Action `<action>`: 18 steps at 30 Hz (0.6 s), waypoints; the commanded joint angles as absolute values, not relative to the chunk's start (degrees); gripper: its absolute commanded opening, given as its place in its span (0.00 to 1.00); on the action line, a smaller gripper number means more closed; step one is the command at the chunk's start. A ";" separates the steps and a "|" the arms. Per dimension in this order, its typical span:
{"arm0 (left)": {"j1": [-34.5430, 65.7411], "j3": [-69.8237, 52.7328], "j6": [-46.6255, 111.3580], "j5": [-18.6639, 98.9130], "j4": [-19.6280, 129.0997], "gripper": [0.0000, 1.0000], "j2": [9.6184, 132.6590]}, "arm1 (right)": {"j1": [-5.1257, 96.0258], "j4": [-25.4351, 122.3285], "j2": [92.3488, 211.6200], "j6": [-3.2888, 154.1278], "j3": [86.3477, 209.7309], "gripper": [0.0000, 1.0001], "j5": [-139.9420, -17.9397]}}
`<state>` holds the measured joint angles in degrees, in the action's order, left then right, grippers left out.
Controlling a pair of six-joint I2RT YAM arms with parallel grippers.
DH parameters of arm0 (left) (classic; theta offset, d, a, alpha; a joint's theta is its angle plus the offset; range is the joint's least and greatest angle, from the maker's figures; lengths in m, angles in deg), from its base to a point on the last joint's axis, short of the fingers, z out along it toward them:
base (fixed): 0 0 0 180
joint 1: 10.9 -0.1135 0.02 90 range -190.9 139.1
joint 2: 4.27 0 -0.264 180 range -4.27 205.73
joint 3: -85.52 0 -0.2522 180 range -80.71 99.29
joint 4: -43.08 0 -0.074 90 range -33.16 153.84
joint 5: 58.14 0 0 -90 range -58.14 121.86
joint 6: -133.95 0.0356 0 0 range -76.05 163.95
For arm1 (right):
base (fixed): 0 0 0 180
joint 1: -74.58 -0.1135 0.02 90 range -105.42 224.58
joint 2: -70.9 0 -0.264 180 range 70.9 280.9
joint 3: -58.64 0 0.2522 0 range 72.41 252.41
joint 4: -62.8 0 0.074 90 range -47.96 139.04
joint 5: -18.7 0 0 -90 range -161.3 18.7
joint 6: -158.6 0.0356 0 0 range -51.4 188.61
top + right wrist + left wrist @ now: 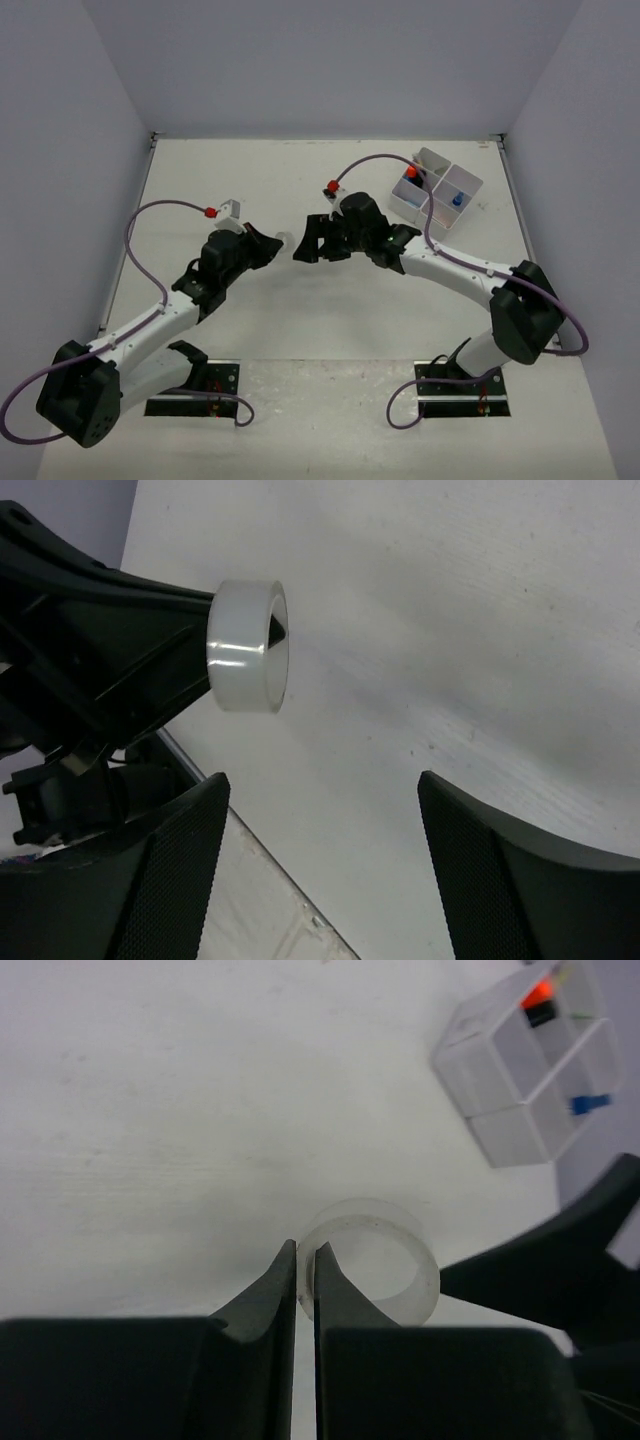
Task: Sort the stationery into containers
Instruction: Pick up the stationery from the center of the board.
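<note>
My left gripper [274, 244] is shut on the wall of the clear tape roll [285, 240] and holds it above the table's middle. In the left wrist view its fingertips [287, 1260] pinch the roll's [385, 1222] left wall. My right gripper [309, 241] is open and empty, facing the roll from the right; in the right wrist view it [320, 780] is wide open, with the roll [246, 646] beyond its left finger. The white four-compartment tray [412, 206] stands at the far right, holding an orange-capped highlighter [411, 173] and a blue marker [456, 199]. Other stationery is not visible.
The tray also shows in the left wrist view [488, 1070], upper right. One black finger of the right gripper [560, 1265] crosses that view at the right. Grey walls enclose the table. Purple cables loop above both arms.
</note>
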<state>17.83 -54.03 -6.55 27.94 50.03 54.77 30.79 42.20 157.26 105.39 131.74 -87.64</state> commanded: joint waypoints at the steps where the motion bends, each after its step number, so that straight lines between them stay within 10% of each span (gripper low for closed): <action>1: 18.04 -53.70 -4.53 37.03 38.59 0.00 54.00 | 30.32 43.50 158.51 109.47 137.72 0.72 -83.19; 18: 18.19 -51.57 -5.14 39.58 39.02 0.00 55.62 | 29.92 38.51 165.71 107.54 144.73 0.37 -84.32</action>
<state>18.03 -53.93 -6.04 38.50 41.53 56.86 30.26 39.95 164.06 107.92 142.41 -84.14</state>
